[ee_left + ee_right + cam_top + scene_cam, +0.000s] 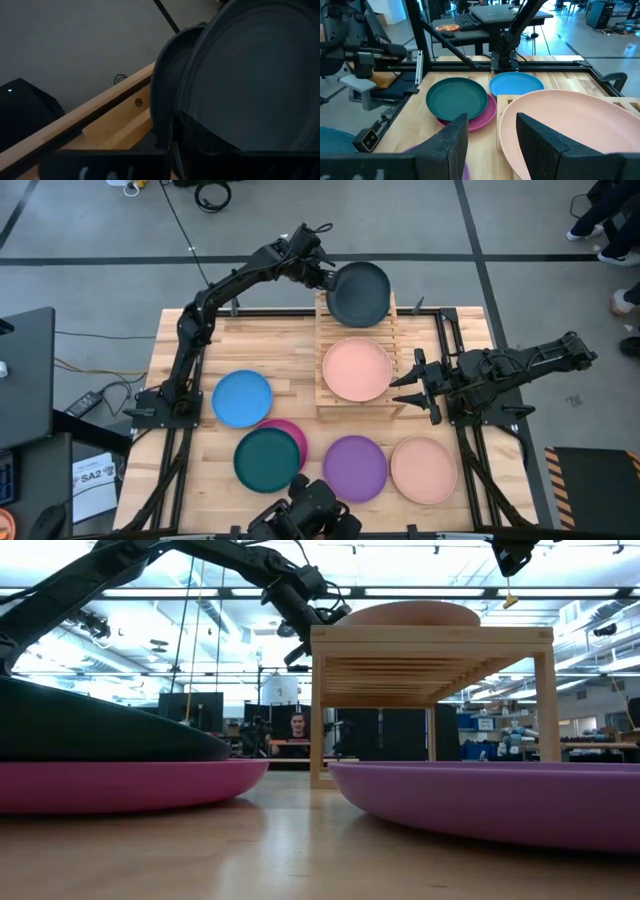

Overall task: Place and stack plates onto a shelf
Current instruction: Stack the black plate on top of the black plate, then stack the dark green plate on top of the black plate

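My wooden plank table [290,350] carries the slatted shelf [330,402] at about one o'clock from its centre. Directly on the planks lie a blue plate [242,398] at nine o'clock, a teal plate [266,459] at seven — it sits on a magenta plate [296,434], only partly seen beneath it — a purple plate [354,468] at six and a salmon plate [423,470] at five. On the shelf — another salmon plate [357,369] on its near tier, and a dark plate at its far end.

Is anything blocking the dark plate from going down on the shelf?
Only another dark plate already lying beneath it. The left gripper holds the dark grey plate over the shelf's far end; the pink plate sits on the near part.
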`<state>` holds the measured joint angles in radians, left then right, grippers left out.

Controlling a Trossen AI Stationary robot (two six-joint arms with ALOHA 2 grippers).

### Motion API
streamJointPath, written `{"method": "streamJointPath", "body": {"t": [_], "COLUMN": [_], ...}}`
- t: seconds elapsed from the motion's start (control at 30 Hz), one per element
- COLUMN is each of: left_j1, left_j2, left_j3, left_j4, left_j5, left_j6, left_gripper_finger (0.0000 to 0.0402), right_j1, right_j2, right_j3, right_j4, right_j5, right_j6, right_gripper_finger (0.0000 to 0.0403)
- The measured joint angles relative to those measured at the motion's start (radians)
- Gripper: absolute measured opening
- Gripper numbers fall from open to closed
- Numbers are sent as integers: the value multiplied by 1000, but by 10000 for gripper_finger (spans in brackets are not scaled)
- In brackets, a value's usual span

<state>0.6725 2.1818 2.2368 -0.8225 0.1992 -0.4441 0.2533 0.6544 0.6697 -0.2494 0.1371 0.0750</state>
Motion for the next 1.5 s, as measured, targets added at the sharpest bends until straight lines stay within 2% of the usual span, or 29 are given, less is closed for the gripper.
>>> {"method": "streamJointPath", "body": {"t": [0.93,1.5], "left_j1": [-9,-9], "left_j2": [0,-1], "left_j3": [0,0], "left_j4": [19,20], "left_j5": [-15,-14], "left_j6": [48,46], "left_gripper_finger": [28,149], "right_j1": [0,0], "right_j2": [0,0], "right_j3": [0,0], "right_j4": [0,0], "right_j5": [0,0], "right_j6": [0,0], "right_gripper_finger": [171,171]}}
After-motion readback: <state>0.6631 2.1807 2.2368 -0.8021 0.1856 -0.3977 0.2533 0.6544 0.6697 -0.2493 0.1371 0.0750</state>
